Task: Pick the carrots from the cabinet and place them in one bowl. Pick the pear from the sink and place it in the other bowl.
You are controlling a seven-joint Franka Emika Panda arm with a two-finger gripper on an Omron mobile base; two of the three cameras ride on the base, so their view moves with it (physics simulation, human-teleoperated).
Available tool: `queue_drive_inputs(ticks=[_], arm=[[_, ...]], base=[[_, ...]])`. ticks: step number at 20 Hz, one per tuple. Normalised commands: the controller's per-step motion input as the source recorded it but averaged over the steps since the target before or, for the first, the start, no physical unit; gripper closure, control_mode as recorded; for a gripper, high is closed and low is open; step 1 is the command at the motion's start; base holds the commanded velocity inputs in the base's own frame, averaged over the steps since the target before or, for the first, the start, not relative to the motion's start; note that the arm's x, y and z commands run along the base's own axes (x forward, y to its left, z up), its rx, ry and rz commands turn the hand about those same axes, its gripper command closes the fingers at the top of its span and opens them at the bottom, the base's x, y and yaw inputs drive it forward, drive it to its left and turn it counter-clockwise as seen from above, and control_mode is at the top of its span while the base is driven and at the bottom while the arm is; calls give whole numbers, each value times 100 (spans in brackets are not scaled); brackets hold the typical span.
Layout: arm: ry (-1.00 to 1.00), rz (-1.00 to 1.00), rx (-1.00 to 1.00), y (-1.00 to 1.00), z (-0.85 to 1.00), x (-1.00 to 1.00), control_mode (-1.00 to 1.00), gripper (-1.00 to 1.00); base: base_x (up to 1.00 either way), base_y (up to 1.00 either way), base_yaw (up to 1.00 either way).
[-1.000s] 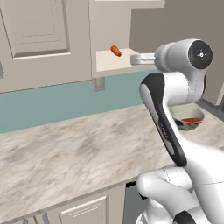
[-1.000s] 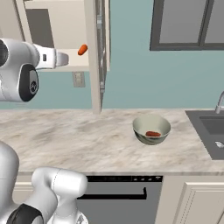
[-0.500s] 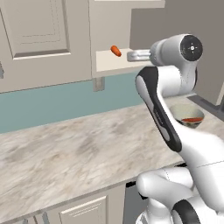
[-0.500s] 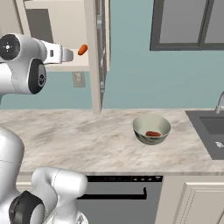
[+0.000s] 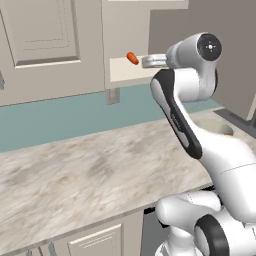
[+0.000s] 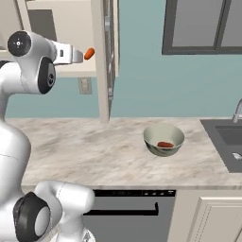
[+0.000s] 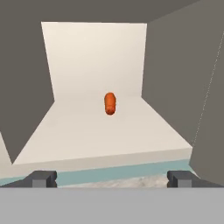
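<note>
One carrot (image 7: 110,103) lies on the pale shelf (image 7: 100,135) of the open cabinet (image 6: 71,28), about halfway back. My gripper (image 7: 111,179) is open and empty, level with the shelf's front edge and short of the carrot (image 5: 132,58). From the right side the gripper (image 6: 80,55) points at that carrot (image 6: 89,53). A second carrot (image 6: 165,144) rests in the cream-interior bowl (image 6: 163,137) on the counter. The sink (image 6: 227,142) is at the far right. The pear and the other bowl are out of view.
The cabinet's open door (image 6: 106,56) juts out just right of my hand. Grey side walls (image 7: 175,78) flank the shelf. A wall outlet (image 6: 85,85) sits below the cabinet. The marble counter (image 5: 90,175) spreads beneath, with a chrome faucet (image 6: 238,111) by the sink.
My arm has risen and pushed the hand forward toward the cabinet shelf, closer to the carrot. The jaws stayed open. Both carrots are where they were.
</note>
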Motion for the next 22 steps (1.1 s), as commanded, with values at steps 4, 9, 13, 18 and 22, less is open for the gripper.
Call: queue_drive_inputs(ticks=[4, 9, 13, 18, 22], arm=[[0, 0, -1, 1, -8, 36, -100, -100], [0, 0, 0, 2, -9, 39, -100, -100], [11, 1, -2, 8, -5, 41, -100, -100], [12, 0, -1, 3, -1, 35, -100, -100], [1, 0, -1, 0, -3, 34, -100, -100]], base=[[0, 0, 0], [0, 0, 0], [0, 0, 0], [0, 0, 0], [0, 0, 0]])
